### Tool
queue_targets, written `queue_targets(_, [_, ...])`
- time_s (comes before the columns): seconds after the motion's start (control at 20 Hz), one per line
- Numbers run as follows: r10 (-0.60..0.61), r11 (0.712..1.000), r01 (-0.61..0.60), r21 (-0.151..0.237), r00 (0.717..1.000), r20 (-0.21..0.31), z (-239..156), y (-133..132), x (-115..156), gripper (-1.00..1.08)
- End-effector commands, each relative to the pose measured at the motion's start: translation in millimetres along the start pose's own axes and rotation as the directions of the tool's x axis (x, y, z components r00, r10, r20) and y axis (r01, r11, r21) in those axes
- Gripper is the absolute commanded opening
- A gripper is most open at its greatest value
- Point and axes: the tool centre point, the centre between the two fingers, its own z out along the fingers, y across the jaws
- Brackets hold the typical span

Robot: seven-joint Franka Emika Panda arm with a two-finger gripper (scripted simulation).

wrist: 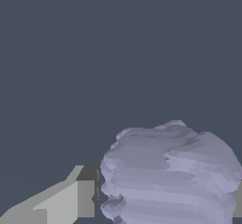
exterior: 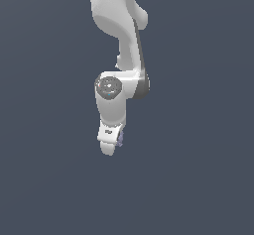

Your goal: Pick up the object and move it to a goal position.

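Wrist view fills with the lumpy lavender object (wrist: 172,173), one grey finger (wrist: 71,199) pressed at its 9 o'clock side: end effector (exterior: 113,144) clamped on it. Judged mid-carry: keep squeeze steady, move smoothly. Exterior view shows only a purple sliver (exterior: 120,138) at the fingers' 3 o'clock, plus arm (exterior: 119,40) pose; no goal marker visible.

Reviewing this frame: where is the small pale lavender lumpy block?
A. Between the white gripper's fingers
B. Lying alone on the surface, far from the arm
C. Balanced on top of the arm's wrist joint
A: in the wrist view the pale lavender lumpy block fills the space beside a grey finger, and the exterior view shows it at the white gripper's tip.
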Motion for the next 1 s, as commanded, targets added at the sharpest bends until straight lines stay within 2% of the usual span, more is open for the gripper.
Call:
queue_targets(0.0, [-0.002,1.000,0.002,-0.002,1.000,0.001,-20.6,-9.1,21.1,-1.00])
queue_targets(0.65, [-0.002,1.000,0.002,-0.001,1.000,0.000,-129.9,-55.2,130.7,-1.00])
queue_targets(0.95, [-0.002,1.000,0.002,-0.001,1.000,-0.001,-162.4,-66.5,163.6,-1.00])
